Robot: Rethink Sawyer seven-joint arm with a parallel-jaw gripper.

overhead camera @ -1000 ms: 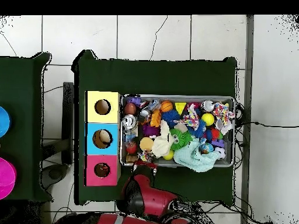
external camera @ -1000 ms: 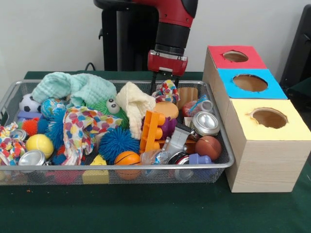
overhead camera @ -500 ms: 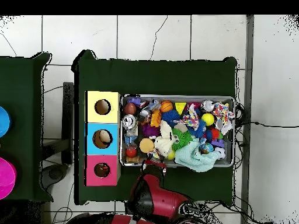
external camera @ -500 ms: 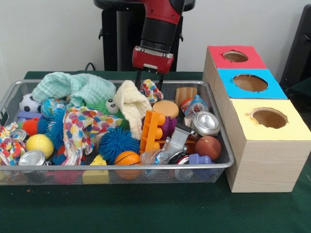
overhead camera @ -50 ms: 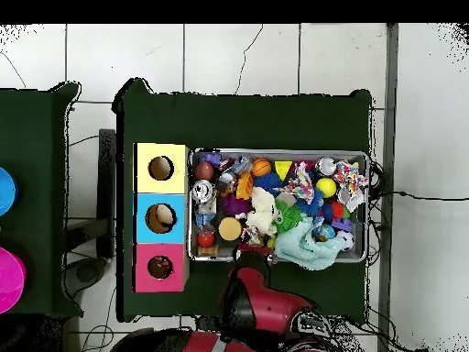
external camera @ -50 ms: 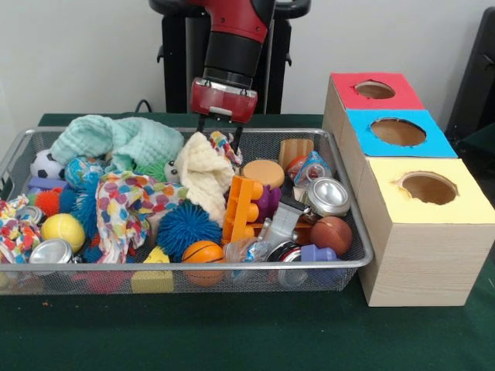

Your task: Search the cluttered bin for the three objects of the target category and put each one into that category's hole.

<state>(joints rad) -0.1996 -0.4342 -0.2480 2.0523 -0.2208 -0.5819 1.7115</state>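
- Far left of the wire bin (external camera @ -50 ms: 352,232): a mint cloth (external camera @ -50 ms: 116,139) heaped over balls, with a spotted cloth (external camera @ -50 ms: 124,205) draped below it. Loose cloth like this can snag a passing finger; judged a risk only if the arm sweeps low that way.
- Left of centre: the claw (external camera @ -50 ms: 219,131) hangs over the bin's back edge, its two dark fingers (external camera @ -50 ms: 203,124) open around a small multicoloured rag (external camera @ -50 ms: 223,144). The rag lies among the toys, its lower end just touching or barely clear of a cream cloth (external camera @ -50 ms: 205,170); I cannot tell which.
- Risk here: the grip could end up a pinch on one corner. A quick swing could then shake the rag loose back into the clutter, or its tail could drag the cream cloth along.
- Centre: an orange block (external camera @ -50 ms: 241,205) stands tall just beside the rag's likely path; a low carry could clip it.
- Right: the box (external camera @ -50 ms: 410,255) with red hole (external camera @ -50 ms: 375,89), blue hole (external camera @ -50 ms: 397,131) and yellow hole (external camera @ -50 ms: 428,187) sits touching the bin's end, well apart from the claw. In the overhead view the blue hole (overhead camera @ -50 ms: 160,218) shows something pale inside.
- Which hole suits cloth I cannot tell; a limp rag may also catch on a rim instead of dropping through.
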